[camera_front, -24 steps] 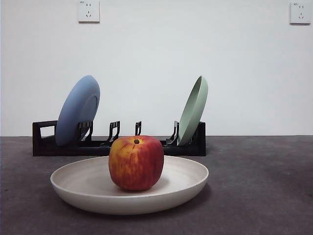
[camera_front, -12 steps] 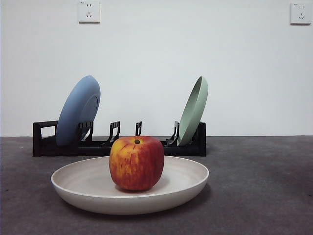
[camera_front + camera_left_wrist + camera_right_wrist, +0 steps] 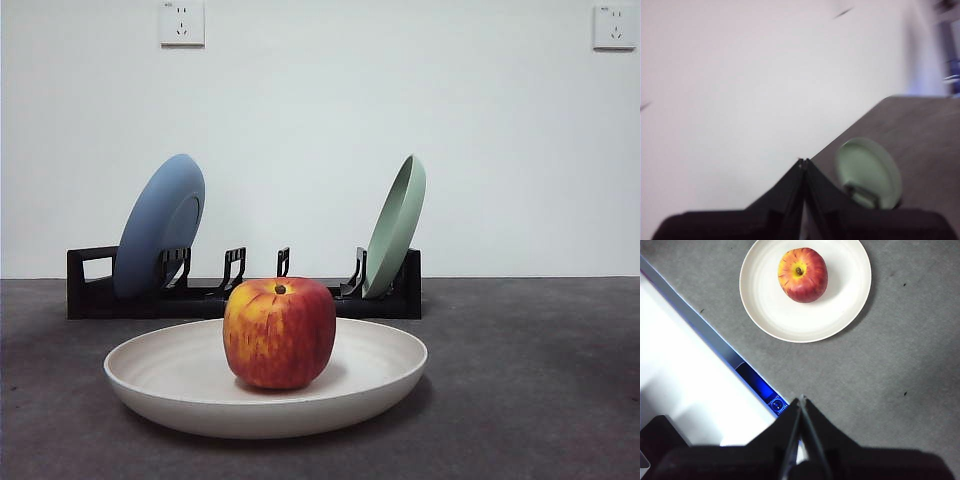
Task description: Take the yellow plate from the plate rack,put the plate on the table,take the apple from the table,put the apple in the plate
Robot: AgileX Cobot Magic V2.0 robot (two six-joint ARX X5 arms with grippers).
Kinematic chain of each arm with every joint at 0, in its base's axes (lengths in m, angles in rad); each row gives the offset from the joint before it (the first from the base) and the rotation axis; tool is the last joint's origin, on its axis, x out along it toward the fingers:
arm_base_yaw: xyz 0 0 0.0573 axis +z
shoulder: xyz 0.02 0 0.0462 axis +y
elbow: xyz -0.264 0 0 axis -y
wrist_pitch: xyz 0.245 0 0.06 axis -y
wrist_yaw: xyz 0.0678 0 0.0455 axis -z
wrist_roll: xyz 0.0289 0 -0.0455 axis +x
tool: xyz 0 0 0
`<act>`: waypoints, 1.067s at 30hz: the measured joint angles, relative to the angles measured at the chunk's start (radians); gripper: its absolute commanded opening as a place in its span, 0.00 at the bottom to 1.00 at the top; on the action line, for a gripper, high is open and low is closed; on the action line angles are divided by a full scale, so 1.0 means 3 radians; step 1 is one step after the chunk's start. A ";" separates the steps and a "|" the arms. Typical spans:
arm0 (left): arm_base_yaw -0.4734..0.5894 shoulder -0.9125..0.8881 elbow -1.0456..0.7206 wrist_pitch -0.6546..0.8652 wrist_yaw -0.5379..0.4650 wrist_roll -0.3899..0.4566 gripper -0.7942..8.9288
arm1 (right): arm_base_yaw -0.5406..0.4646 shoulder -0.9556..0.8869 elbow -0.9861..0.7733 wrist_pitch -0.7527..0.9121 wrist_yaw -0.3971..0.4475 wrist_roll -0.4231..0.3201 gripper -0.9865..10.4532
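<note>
A: We see the right gripper (image 3: 801, 401) pinched closed and empty, high above the table (image 3: 900, 365), well apart from the plate (image 3: 790, 315). The left gripper (image 3: 803, 162) is closed too.

B: We find the apple (image 3: 279, 332) inside the plate (image 3: 190, 385) on the near table. Behind, the rack (image 3: 90, 295) holds a blue plate (image 3: 160, 225) left and a green plate (image 3: 396, 225) right.

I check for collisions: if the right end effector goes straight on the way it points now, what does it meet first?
Probably the bare table. The shut right end effector aims beside the yellow plate holding the apple, though depth is unclear.
</note>
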 measured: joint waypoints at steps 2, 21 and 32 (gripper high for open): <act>0.0200 -0.0141 -0.0075 -0.0047 -0.0006 0.0000 0.08 | 0.0000 0.0000 0.0000 0.0001 0.0000 0.0000 0.09; 0.0905 -0.1926 -0.3045 0.1162 -0.0010 -0.0478 0.08 | 0.0001 0.0000 0.0000 0.0001 0.0001 0.0000 0.09; 0.0912 -0.2530 -0.3930 0.1230 -0.0323 -0.1006 0.08 | 0.0001 0.0000 0.0000 0.0001 0.0001 0.0000 0.09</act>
